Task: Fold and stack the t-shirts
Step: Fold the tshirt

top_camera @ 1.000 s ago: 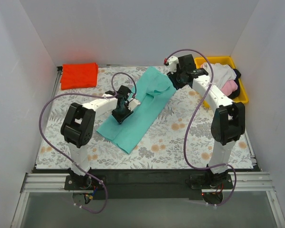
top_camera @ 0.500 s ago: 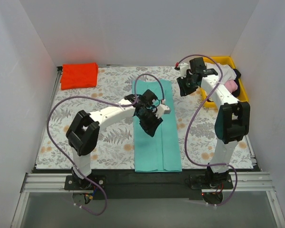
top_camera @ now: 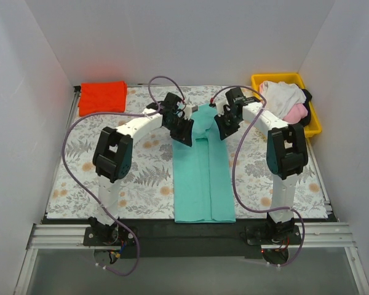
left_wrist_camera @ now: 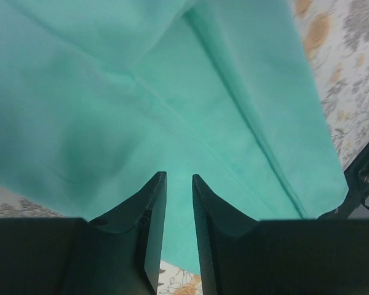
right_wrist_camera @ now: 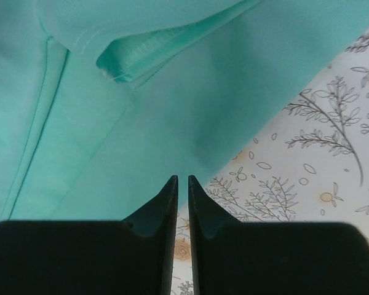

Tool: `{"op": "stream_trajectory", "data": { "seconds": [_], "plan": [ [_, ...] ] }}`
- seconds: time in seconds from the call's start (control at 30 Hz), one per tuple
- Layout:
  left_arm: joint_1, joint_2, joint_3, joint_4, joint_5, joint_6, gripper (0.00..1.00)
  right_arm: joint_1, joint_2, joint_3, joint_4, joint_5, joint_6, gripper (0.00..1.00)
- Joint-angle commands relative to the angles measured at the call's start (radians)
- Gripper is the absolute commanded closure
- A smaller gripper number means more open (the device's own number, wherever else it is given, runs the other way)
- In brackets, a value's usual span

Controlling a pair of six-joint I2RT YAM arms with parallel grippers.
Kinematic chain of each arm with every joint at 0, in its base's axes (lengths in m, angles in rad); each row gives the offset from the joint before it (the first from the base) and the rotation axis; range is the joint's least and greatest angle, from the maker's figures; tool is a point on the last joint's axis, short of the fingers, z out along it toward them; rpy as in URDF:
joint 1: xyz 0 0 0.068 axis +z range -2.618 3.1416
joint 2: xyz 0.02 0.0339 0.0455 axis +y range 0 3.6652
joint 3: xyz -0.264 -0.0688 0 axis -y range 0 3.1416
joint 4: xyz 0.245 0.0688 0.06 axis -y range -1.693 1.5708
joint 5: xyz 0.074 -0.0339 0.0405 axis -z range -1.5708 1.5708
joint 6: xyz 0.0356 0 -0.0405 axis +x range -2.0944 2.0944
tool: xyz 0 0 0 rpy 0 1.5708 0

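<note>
The teal-green t-shirt [top_camera: 203,178] lies as a long narrow strip down the middle of the table, its far end bunched between the two grippers. My left gripper [top_camera: 186,132] hovers at that end's left side, jaws a narrow gap apart with nothing in them [left_wrist_camera: 178,176], teal cloth [left_wrist_camera: 172,92] beneath. My right gripper [top_camera: 223,128] is at the right side, jaws only a thin slit apart and empty [right_wrist_camera: 180,178], tips at the cloth's edge [right_wrist_camera: 111,123]. A folded red-orange t-shirt [top_camera: 103,97] lies at the far left. White [top_camera: 280,95], pink [top_camera: 294,114] and black shirts sit piled at the far right.
A fern-patterned cloth [top_camera: 141,178] covers the table. The yellow tray [top_camera: 277,78] holding the piled shirts stands at the far right corner. White walls close in the left, back and right sides. The teal strip's near end reaches the table's front edge.
The teal shirt went from lying diagonally to straight down the middle. Both grippers came to its far end, the right one leaving the tray side, and the right jaws narrowed.
</note>
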Motion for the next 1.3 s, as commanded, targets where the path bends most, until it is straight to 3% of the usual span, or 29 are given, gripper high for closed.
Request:
{"op": "stream_trajectory", "data": {
  "seconds": [0.0, 0.3, 0.5, 0.77, 1.0, 1.1, 1.2, 1.27],
  "plan": [
    [0.004, 0.003, -0.076, -0.021, 0.012, -0.069, 0.78, 0.027, -0.034, -0.062, -0.014, -0.02, -0.009, 0.83],
    [0.073, 0.122, -0.053, -0.019, -0.051, -0.087, 0.8, 0.045, 0.041, -0.083, 0.027, -0.006, 0.003, 0.83],
    [0.136, 0.164, -0.004, -0.021, -0.051, -0.059, 0.8, 0.047, 0.197, 0.096, 0.035, -0.017, 0.031, 0.83],
    [0.216, 0.314, 0.241, -0.059, -0.086, -0.023, 0.8, 0.045, 0.371, 0.407, 0.035, -0.029, 0.081, 0.83],
    [0.251, 0.385, 0.354, -0.105, -0.051, 0.006, 0.78, 0.047, 0.383, 0.473, 0.034, -0.026, 0.097, 0.8],
    [0.251, 0.354, 0.354, -0.1, -0.002, 0.007, 0.72, 0.039, 0.352, 0.522, 0.034, -0.015, 0.083, 0.75],
    [0.249, 0.281, 0.367, -0.085, 0.044, 0.0, 0.66, 0.031, 0.261, 0.586, 0.056, -0.035, 0.05, 0.57],
    [0.251, 0.204, 0.409, -0.085, 0.064, 0.017, 0.52, 0.031, 0.195, 0.564, 0.092, -0.041, -0.015, 0.48]
  ]
}}
